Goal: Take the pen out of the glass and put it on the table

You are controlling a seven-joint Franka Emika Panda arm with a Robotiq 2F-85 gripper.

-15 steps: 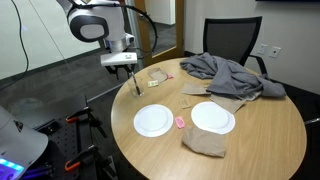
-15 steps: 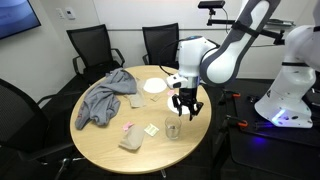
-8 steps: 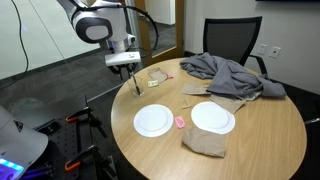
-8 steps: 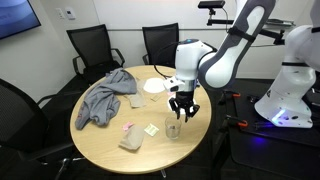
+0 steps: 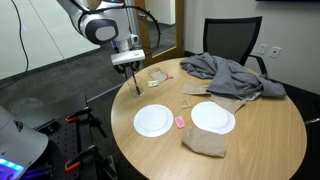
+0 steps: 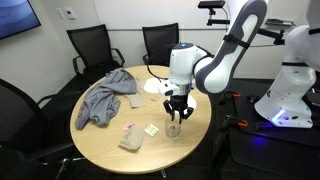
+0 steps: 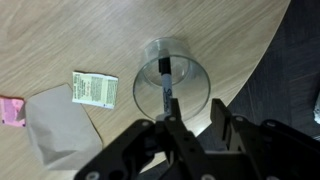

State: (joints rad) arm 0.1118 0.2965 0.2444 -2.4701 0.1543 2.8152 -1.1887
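Note:
The clear glass (image 7: pixel 171 83) stands near the edge of the round wooden table (image 7: pixel 80 30). The thin dark pen (image 7: pixel 165 88) stands inside it and leans toward me. My gripper (image 7: pixel 194 126) is open just above the glass, its fingers either side of the rim, and the pen's top is close to one finger. In both exterior views the gripper (image 6: pixel 176 108) (image 5: pixel 133 68) hangs over the glass (image 6: pixel 173 129), with the pen (image 5: pixel 136 86) showing in one of them as a dark stick below the fingers.
Two white plates (image 5: pixel 153 121) (image 5: pixel 213 117) lie on the table with a small pink item (image 5: pixel 179 122) between them. There is also a tan napkin (image 7: pixel 58 132), a paper packet (image 7: pixel 95 90) and a grey cloth (image 5: pixel 225 72). The table edge (image 7: pixel 262 70) is right beside the glass. Chairs stand around.
My gripper has shifted sideways over the table until it is above the glass, and has come down a little toward the pen. The glass and pen have not moved.

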